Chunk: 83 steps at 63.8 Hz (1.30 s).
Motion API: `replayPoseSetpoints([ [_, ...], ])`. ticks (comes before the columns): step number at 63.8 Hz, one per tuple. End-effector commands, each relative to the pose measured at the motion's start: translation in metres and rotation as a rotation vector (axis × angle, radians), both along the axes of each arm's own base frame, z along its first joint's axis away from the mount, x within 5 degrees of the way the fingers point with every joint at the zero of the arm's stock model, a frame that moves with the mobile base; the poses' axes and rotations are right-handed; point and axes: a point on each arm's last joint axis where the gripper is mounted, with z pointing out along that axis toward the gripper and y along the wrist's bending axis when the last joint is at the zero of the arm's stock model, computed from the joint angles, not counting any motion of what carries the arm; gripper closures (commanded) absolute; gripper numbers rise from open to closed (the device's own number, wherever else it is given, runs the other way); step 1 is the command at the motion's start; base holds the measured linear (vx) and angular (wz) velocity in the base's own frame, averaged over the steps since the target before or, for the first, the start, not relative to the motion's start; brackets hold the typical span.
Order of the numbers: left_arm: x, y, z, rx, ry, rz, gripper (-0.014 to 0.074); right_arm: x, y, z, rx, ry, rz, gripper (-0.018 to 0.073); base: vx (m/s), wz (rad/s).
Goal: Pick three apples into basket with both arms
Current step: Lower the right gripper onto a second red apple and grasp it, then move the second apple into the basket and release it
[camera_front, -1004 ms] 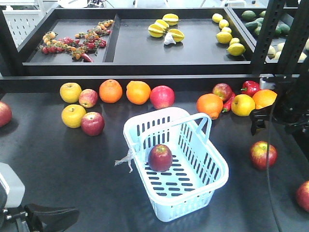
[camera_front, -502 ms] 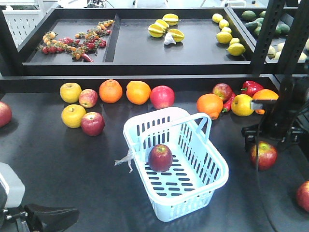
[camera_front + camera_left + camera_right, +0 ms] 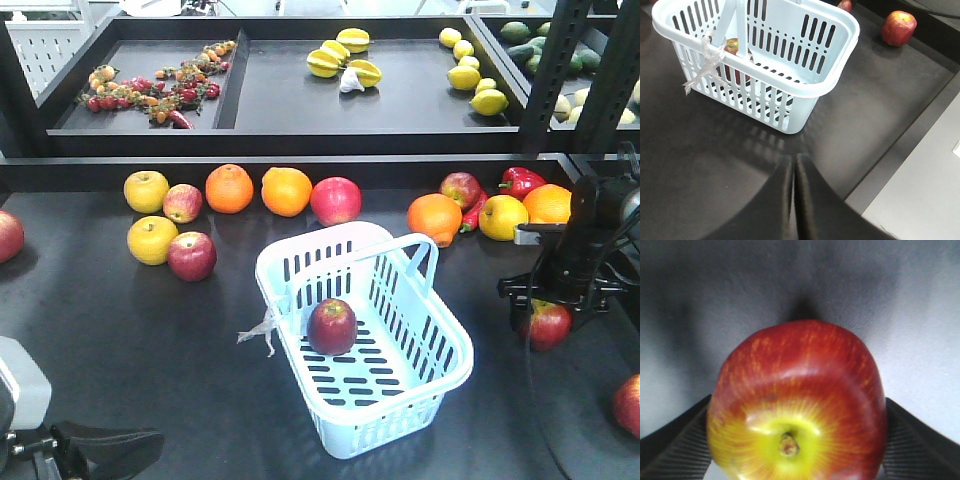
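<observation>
Lowered since before, right hand (image 3: 550, 303) straddles an apple (image 3: 548, 328), half hiding it; grip unclear.

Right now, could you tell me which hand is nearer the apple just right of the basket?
Right. The right hand straddles that apple; the left hand sits on the basket's far side.

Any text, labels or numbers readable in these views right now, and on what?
None can be read in any view.
The basket, apples and shelf show no print.
A pale patch at the left wrist view's right edge is cut off; cannot tell if it is a label.
</observation>
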Motion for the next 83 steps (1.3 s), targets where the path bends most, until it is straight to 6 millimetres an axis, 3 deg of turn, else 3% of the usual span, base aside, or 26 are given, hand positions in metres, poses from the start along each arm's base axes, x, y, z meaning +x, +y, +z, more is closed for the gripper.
replayPoseSetpoints([
  [1, 0.004, -0.001, 0.011, -0.046, -0.044, 0.033, 0.0603, 0.006, -0.001, 0.056, -0.005, -0.135, 0.007, 0.0367, 0.0, 0.0],
  [14, 0.004, -0.001, 0.011, -0.046, -0.044, 0.033, 0.0603, -0.004, 0.007, 0.116, 0.052, -0.236, 0.044, 0.0573, 0.0, 0.0],
  [34, 0.004, -0.001, 0.011, -0.047, -0.042, 0.032, 0.0603, -0.052, 0.035, 0.215, 0.267, -0.316, 0.144, 0.0564, 0.0, 0.0],
  [41, 0.004, -0.001, 0.011, -0.047, -0.043, 0.033, 0.0603, -0.067, 0.046, 0.238, 0.329, -0.371, 0.148, 0.0564, 0.0, 0.0],
  [50, 0.005, -0.001, 0.012, -0.048, -0.047, 0.035, 0.0603, -0.095, 0.062, 0.236, 0.352, -0.33, 0.168, 0.0564, 0.0, 0.0],
  [64, 0.005, -0.001, 0.012, -0.052, -0.056, 0.044, 0.0603, -0.132, 0.11, 0.206, 0.416, -0.267, 0.292, 0.0564, 0.0, 0.0],
  [72, 0.006, 0.0, 0.013, -0.055, -0.063, 0.05, 0.0603, -0.139, 0.138, 0.192, 0.429, -0.287, 0.333, 0.0564, 0.0, 0.0],
  [83, 0.006, 0.0, 0.013, -0.055, -0.064, 0.05, 0.0603, -0.133, 0.177, 0.18, 0.417, -0.367, 0.406, 0.056, 0.0, 0.0],
])
